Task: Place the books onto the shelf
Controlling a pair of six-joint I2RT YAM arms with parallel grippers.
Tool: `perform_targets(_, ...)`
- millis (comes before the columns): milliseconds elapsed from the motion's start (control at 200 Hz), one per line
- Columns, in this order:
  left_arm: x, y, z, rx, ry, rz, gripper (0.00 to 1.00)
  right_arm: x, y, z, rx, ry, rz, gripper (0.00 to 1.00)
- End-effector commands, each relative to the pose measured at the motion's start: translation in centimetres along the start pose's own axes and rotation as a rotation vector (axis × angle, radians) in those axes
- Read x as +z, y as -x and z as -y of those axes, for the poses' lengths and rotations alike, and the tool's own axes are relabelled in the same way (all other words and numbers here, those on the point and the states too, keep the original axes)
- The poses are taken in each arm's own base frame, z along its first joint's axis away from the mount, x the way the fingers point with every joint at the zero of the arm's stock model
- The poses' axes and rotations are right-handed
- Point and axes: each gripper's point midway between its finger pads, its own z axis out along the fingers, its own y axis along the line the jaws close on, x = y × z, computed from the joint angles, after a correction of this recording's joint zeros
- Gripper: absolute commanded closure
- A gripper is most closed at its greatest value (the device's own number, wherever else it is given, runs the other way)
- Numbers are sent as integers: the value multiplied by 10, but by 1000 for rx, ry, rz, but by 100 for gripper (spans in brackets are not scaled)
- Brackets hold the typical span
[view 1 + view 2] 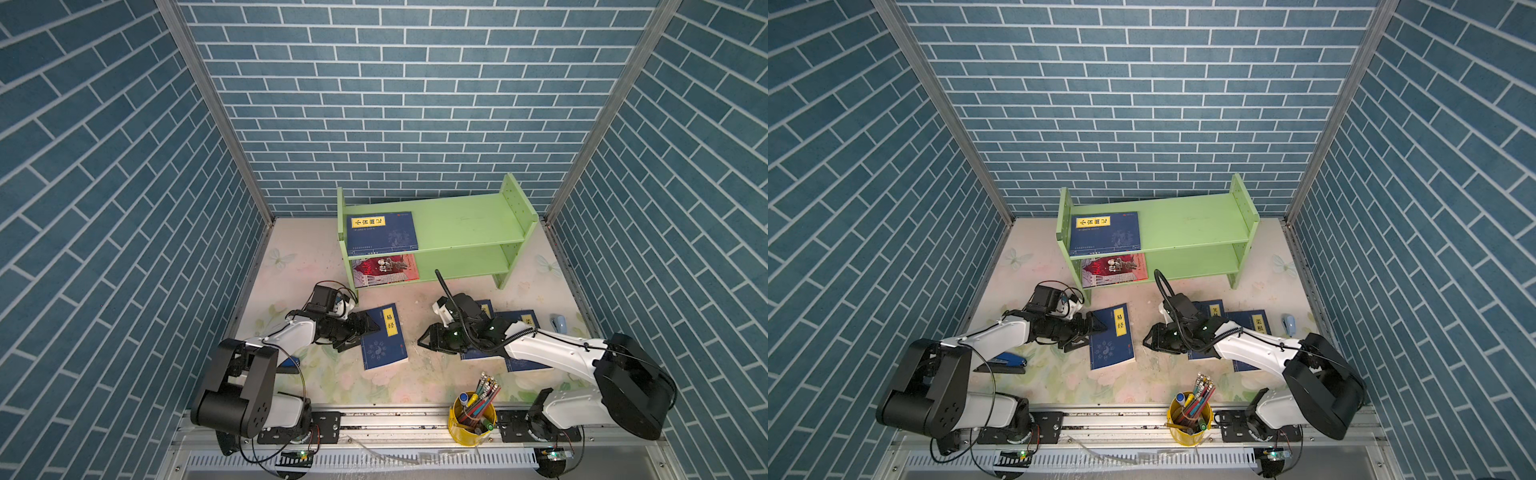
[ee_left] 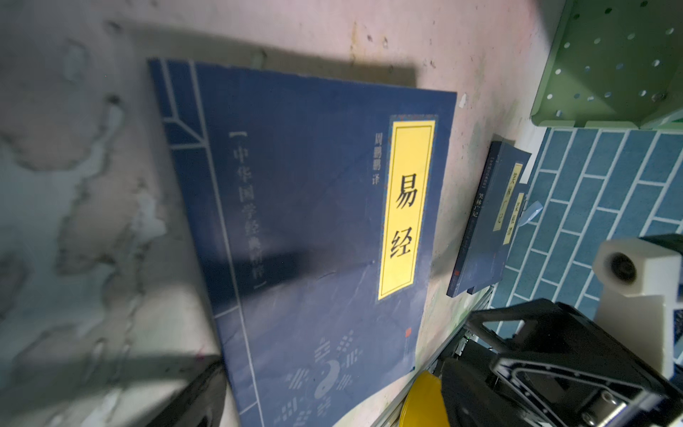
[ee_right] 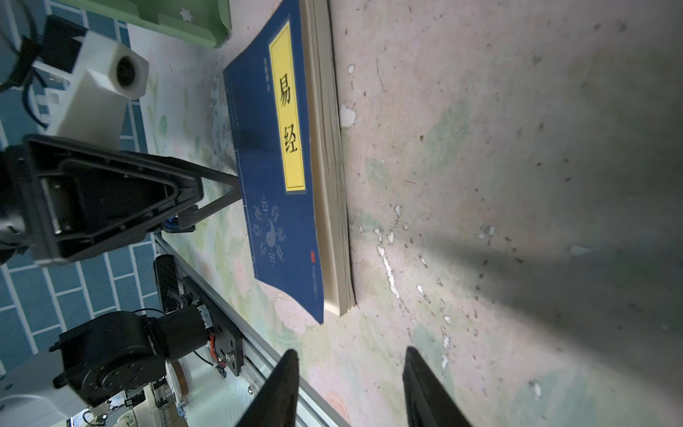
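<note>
Right tool (image 3: 351, 353) gapes empty near the navy, yellow-labelled book (image 3: 292, 236); left tool (image 1: 363, 337) spread wide at its spine.

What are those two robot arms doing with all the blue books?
They are tidying books onto the green shelf. Two are on it already: a navy book on the top tier and a red-and-grey book on the lower one. Three more lie on the table. The left gripper is open at the edge of the middle book. The right gripper is open and empty, with the other two books partly under its arm.
</note>
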Motion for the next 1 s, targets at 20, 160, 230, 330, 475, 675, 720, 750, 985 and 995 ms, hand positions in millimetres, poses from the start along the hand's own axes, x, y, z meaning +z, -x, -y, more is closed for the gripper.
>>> perform_targets(20, 12, -27, -23, -19, 74, -83, 7, 10, 2, -3, 27, 8, -13, 53)
perform_targets(160, 2, -27, -28, 24, 140, -61, 6, 18, 5, -2, 26, 10, -12, 52)
perform_targets(230, -4, -25, -39, 43, 212, -28, 6, 22, 8, -4, 27, 17, -15, 52)
perform_targets(330, -6, -23, -44, 48, 234, -11, 7, 30, 10, -8, 29, 32, -32, 52)
perform_targets(475, -1, -24, -49, 30, 241, -31, 7, 40, 14, -11, 35, 49, -41, 52)
perform_targets(675, 1, -24, -53, 30, 254, -36, 12, 50, 14, -14, 47, 75, -63, 52)
perform_targets(720, 2, -24, -52, 31, 249, -37, 14, 53, 13, -16, 45, 83, -80, 52)
perform_targets(750, 2, -25, -51, 36, 246, -40, 15, 55, 12, -17, 47, 89, -95, 52)
perform_targets(985, 12, -36, -44, 59, 205, -84, 17, 64, 1, -23, 37, 104, -157, 53)
perform_targets(995, 13, -37, -43, 64, 200, -87, 17, 64, 0, -23, 35, 107, -159, 53)
